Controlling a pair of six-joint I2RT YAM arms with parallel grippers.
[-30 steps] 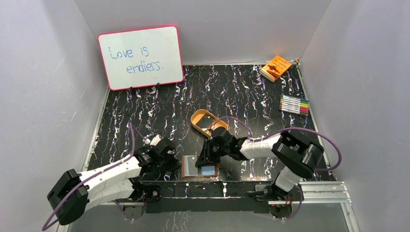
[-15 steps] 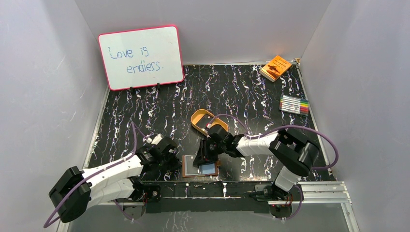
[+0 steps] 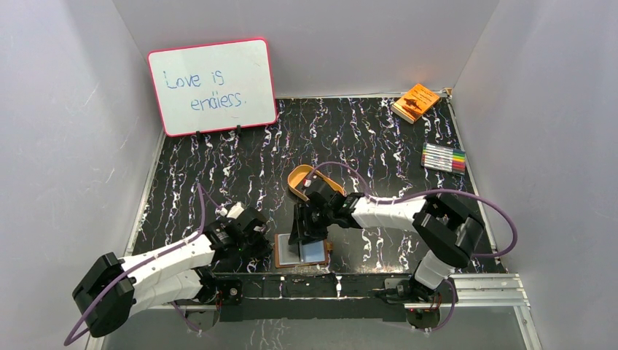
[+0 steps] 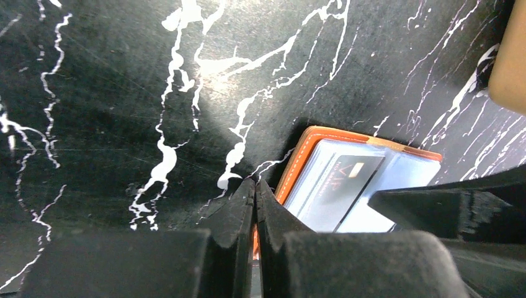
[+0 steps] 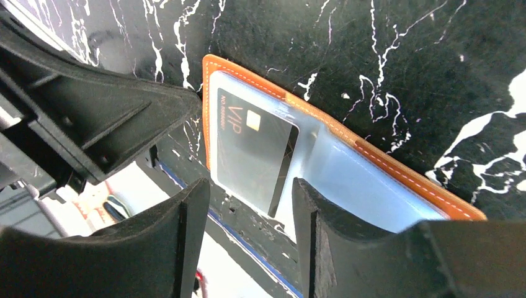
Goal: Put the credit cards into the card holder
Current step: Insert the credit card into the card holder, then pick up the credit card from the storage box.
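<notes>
The reddish-brown card holder (image 3: 280, 253) lies open at the table's front edge, between the two grippers. A black card (image 5: 254, 152) lies tilted on its left half, and it also shows in the left wrist view (image 4: 347, 180). A pale blue-white card (image 5: 378, 186) covers the right half (image 3: 314, 252). My left gripper (image 4: 255, 185) is shut, its tips at the holder's left edge (image 4: 298, 161), with an orange sliver of that edge between the fingers. My right gripper (image 5: 248, 186) hangs open and empty over the holder, its fingers on either side of the black card's near end. In the top view, the left gripper (image 3: 264, 246) is left of the holder and the right gripper (image 3: 300, 237) is above it.
A tan oval tray (image 3: 313, 186) sits just behind the right wrist. An orange booklet (image 3: 415, 102) and a set of markers (image 3: 444, 157) lie at the back right. A whiteboard (image 3: 211, 86) stands at the back left. The metal front rail (image 3: 335, 283) runs right under the holder.
My right gripper has risen a little over the holder's middle and left half. The left arm and the holder have barely moved.
</notes>
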